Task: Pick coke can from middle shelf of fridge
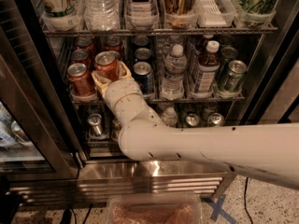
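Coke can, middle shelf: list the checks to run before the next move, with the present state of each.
1. Hand on target: the hand is at the front coke can on the middle shelf: ok.
2. Grip closed on it: ok.
3. Can upright: ok.
4. Side room: a red can on one side and a blue can on the other stand close; whether they touch: cannot tell.
5. Way out of the fridge: its front is open where the arm enters: ok.
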`<state>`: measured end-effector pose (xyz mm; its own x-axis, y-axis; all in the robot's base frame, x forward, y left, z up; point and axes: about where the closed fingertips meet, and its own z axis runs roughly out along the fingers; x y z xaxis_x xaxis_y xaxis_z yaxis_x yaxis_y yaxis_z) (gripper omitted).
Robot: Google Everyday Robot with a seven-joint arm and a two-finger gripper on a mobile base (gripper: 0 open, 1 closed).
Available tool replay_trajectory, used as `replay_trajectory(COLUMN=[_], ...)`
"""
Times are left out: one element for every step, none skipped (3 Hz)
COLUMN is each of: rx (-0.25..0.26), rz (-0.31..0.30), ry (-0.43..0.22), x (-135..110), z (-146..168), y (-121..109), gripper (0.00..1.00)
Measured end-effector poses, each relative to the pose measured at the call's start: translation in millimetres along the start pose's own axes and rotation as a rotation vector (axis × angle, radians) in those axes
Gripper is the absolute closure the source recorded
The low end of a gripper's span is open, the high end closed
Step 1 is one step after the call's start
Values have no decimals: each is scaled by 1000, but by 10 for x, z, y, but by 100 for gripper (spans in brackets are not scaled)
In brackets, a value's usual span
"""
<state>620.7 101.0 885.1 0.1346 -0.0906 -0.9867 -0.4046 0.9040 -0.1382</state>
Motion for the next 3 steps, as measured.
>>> replay_trajectory(rx=[-3,-1,-7], rz=[1,27,63], ry=[-1,24,51], x=[-11,23,25], z=[-30,-289,-614], y=[8,40,141], gripper=[100,100,100])
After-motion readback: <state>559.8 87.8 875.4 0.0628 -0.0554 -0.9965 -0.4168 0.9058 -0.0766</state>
